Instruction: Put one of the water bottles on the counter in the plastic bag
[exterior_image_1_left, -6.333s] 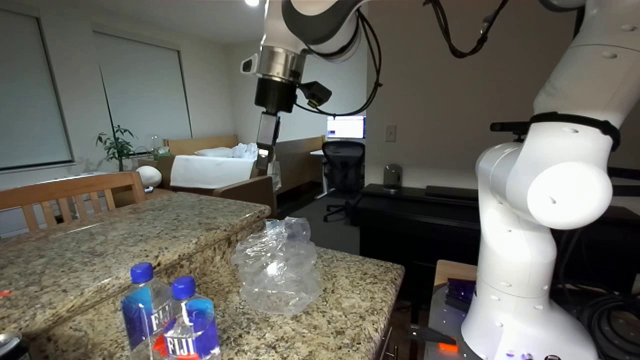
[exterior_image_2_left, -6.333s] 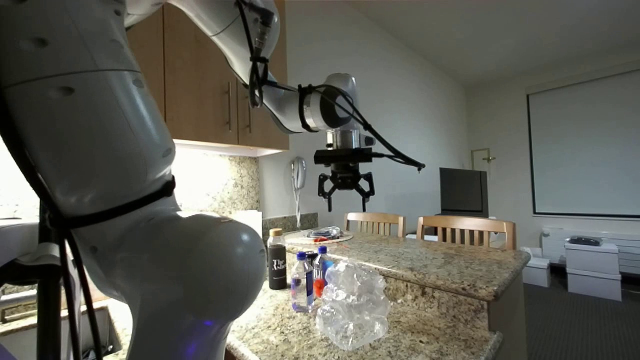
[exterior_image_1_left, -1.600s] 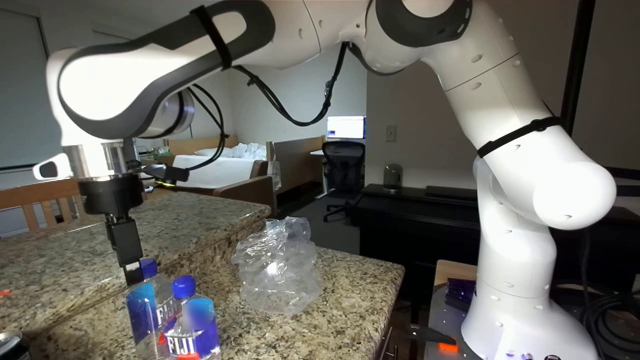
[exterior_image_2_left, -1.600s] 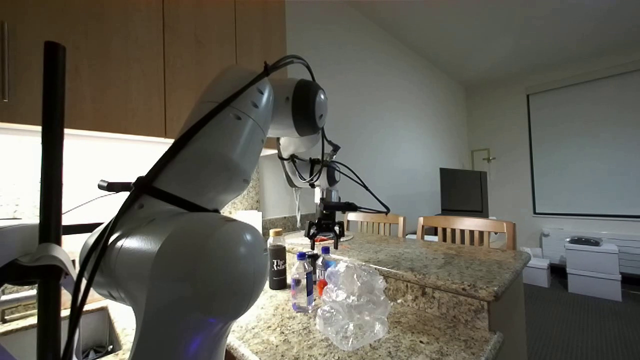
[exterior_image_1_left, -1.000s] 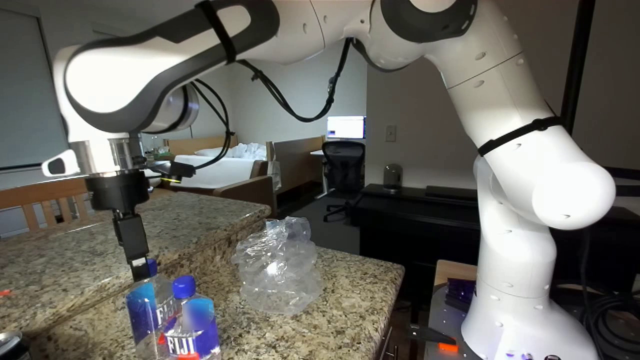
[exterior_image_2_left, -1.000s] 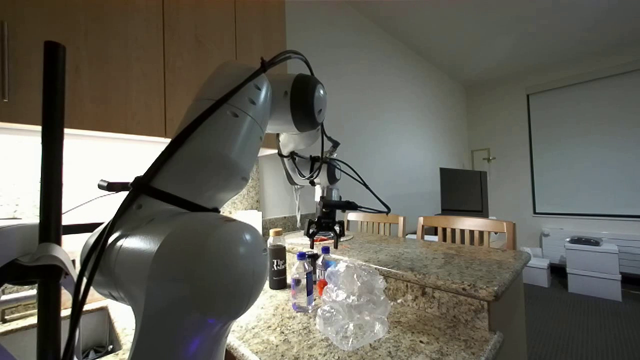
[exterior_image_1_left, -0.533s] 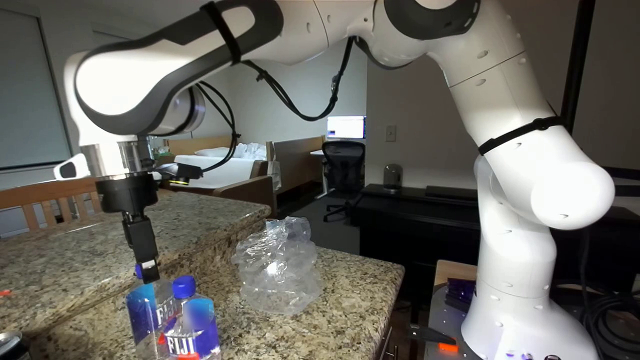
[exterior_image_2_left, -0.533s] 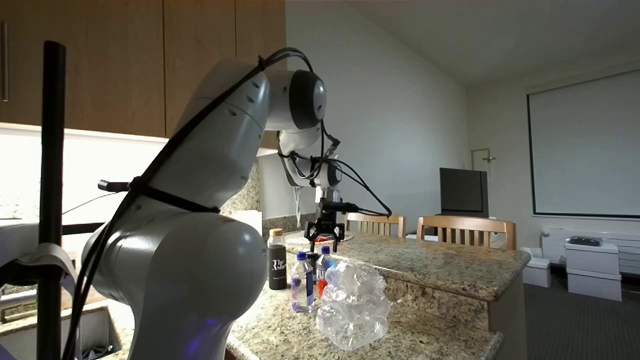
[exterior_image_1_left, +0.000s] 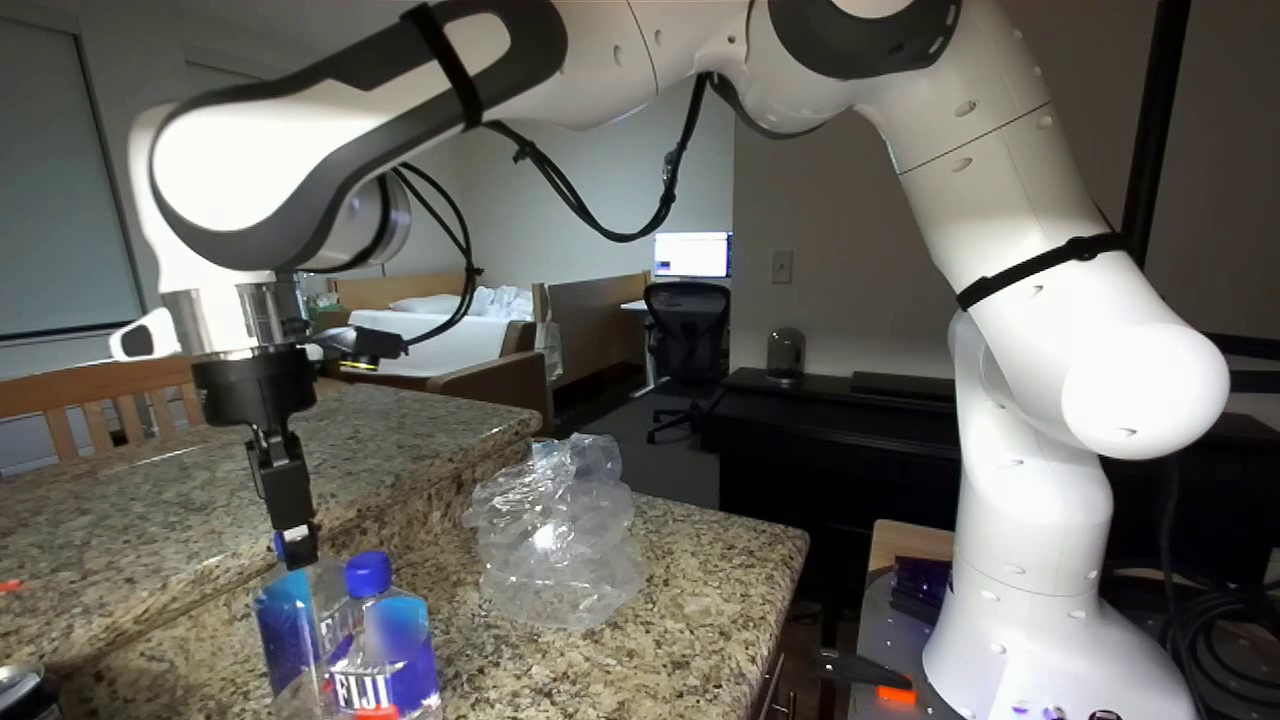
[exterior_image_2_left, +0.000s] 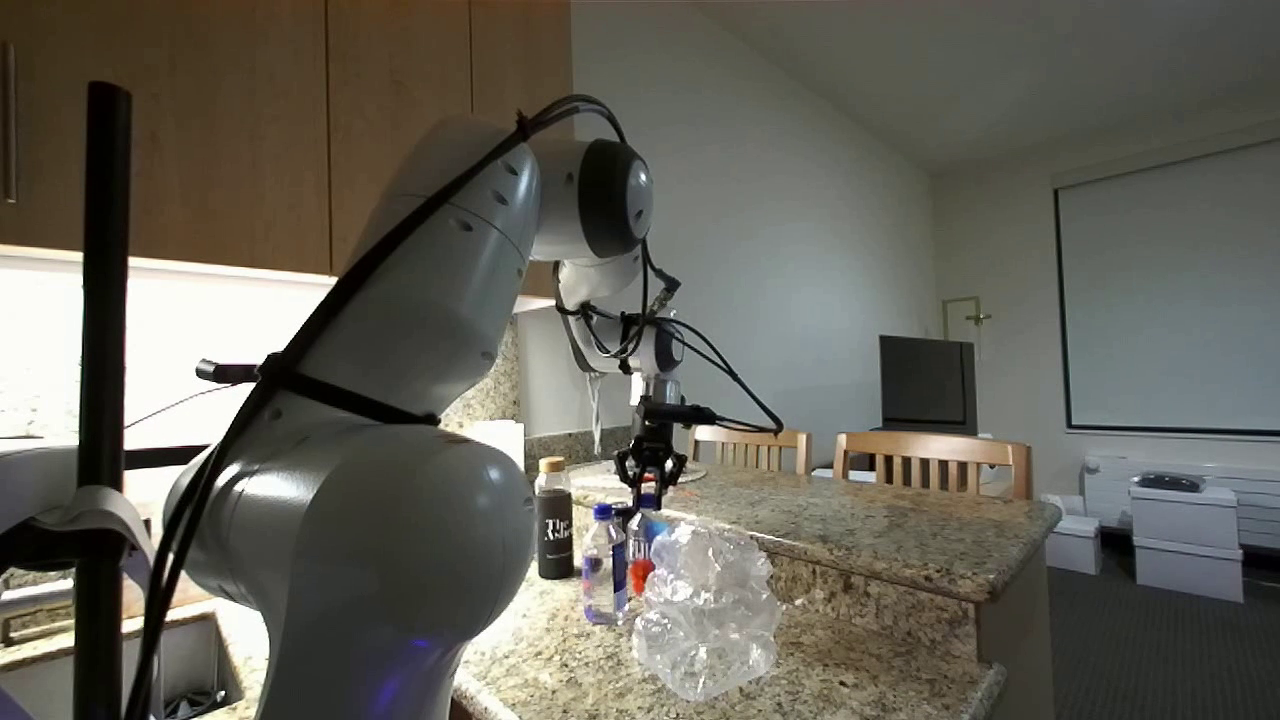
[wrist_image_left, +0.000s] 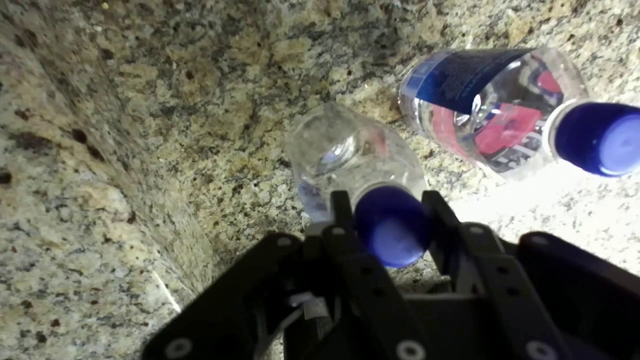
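Two clear water bottles with blue caps and FIJI labels stand close together on the granite counter (exterior_image_1_left: 690, 580). My gripper (wrist_image_left: 387, 200) is closing on the blue cap of the rear water bottle (wrist_image_left: 345, 150), one finger on each side, as an exterior view (exterior_image_2_left: 648, 492) also shows. That bottle's body (exterior_image_1_left: 283, 610) stands partly behind the front water bottle (exterior_image_1_left: 385, 650), which nothing holds; its cap (wrist_image_left: 595, 137) is at the right of the wrist view. A crumpled, clear plastic bag (exterior_image_1_left: 560, 550) sits upright beside them in both exterior views; its opening cannot be made out.
A raised granite ledge (exterior_image_1_left: 370, 440) runs along the back of the counter, close to the rear bottle. A dark bottle with a wooden lid (exterior_image_2_left: 555, 530) stands near the bottles. A can (exterior_image_1_left: 25, 692) shows at the lower left of an exterior view.
Over the last seconds my arm came across from above the bag to the rear bottle and edged over its cap. In the last half second the fingers began closing on the cap; the bottle shifted slightly.
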